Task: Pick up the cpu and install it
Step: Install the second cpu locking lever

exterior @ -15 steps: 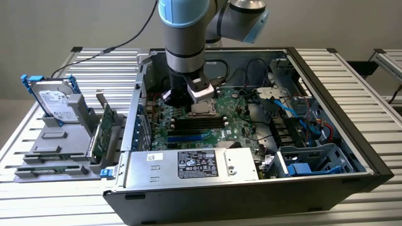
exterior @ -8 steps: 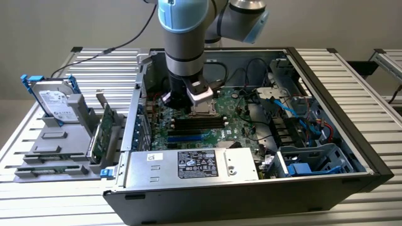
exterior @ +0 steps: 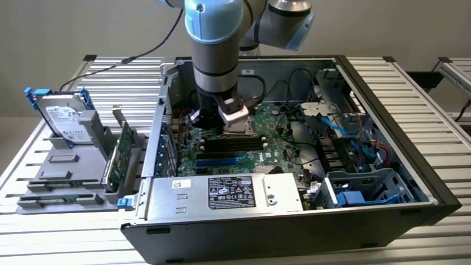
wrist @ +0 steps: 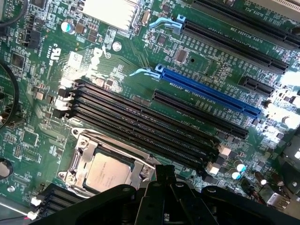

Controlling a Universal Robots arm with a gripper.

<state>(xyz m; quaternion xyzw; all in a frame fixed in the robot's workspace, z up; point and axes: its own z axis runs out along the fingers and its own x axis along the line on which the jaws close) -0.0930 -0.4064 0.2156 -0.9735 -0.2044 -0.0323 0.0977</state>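
The cpu (wrist: 107, 172), a small square chip with a dull silver top, lies flat inside the metal socket frame (wrist: 80, 151) on the green motherboard (wrist: 117, 61). My gripper (wrist: 165, 176) is just beside the socket's edge, its dark fingers pressed together with nothing between them. In the exterior view the gripper (exterior: 235, 129) hangs low inside the open computer case (exterior: 412, 160), over the middle of the board, and covers part of the socket.
Black memory slots (wrist: 140, 123) and a blue card slot (wrist: 206, 91) run close by the socket. A hard drive (exterior: 65, 118) and green cards (exterior: 118, 154) stand in a holder at the exterior view's left. The power supply (exterior: 228, 193) and cables (exterior: 346, 130) crowd the case.
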